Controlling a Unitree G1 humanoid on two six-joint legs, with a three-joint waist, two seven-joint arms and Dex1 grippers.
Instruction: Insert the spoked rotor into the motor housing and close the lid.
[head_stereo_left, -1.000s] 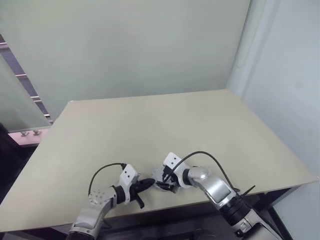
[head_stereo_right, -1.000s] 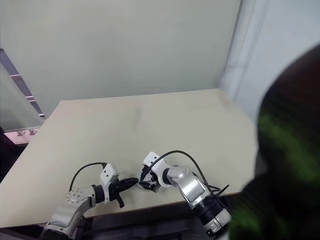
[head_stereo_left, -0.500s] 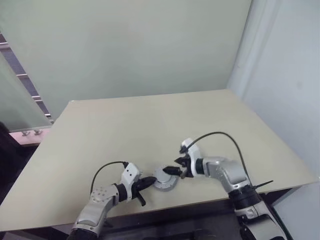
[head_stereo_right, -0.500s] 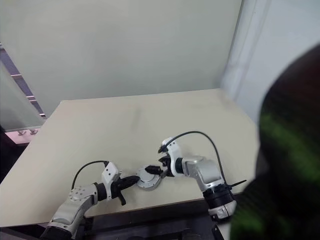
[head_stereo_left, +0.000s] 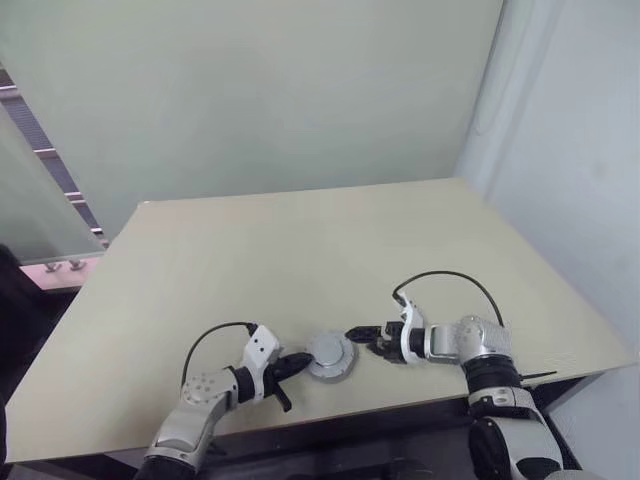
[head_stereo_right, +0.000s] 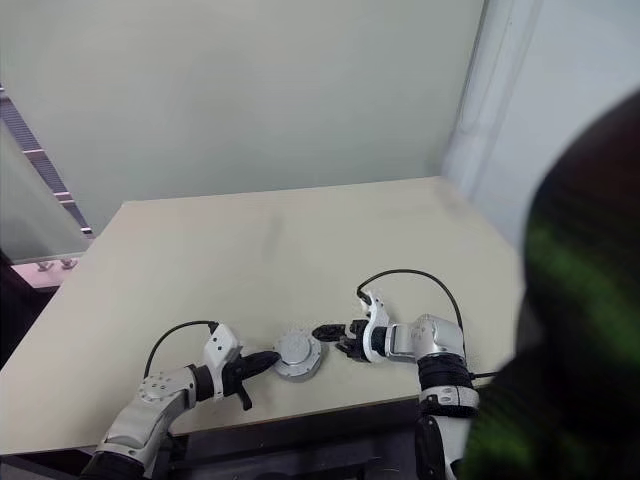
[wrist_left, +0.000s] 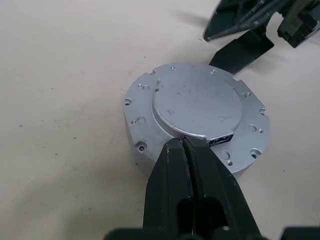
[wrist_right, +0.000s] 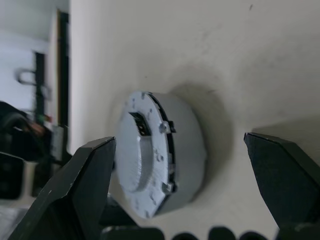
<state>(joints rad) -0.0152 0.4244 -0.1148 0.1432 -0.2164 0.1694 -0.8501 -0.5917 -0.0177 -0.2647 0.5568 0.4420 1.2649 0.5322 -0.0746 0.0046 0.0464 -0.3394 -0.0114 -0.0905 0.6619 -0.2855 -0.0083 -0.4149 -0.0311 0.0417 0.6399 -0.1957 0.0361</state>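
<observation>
- The motor housing (head_stereo_left: 331, 356) is sitting flat on the table (head_stereo_left: 300, 250) near its front edge, with its grey lid (wrist_left: 196, 103) on top and seated flush; a small dark notch is showing at the lid's rim.
- The spoked rotor is not showing anywhere on the table; judgement: it is probably lying inside under the lid, which would put the task at or near its end.
- The left gripper (wrist_left: 184, 148) is resting at the housing's 9 o'clock as seen from the head camera, fingers pressed together with nothing between them, tips touching the lid's edge. Judgement: it is bracing the housing so it is not sliding, or pressing the lid down.
- The right gripper (head_stereo_left: 364, 336) is sitting at the housing's 3 o'clock, just beside it and not touching, fingers spread wide and pinching nothing.
- In the right wrist view its two fingers (wrist_right: 70, 190) are framing the housing with a clear gap only on the right side. Judgement: it is lined up either to let go and leave or to take the housing by the rim.
- Risk, as judgement: a push from the left fingertips could be nudging the housing toward 3 o'clock.
</observation>
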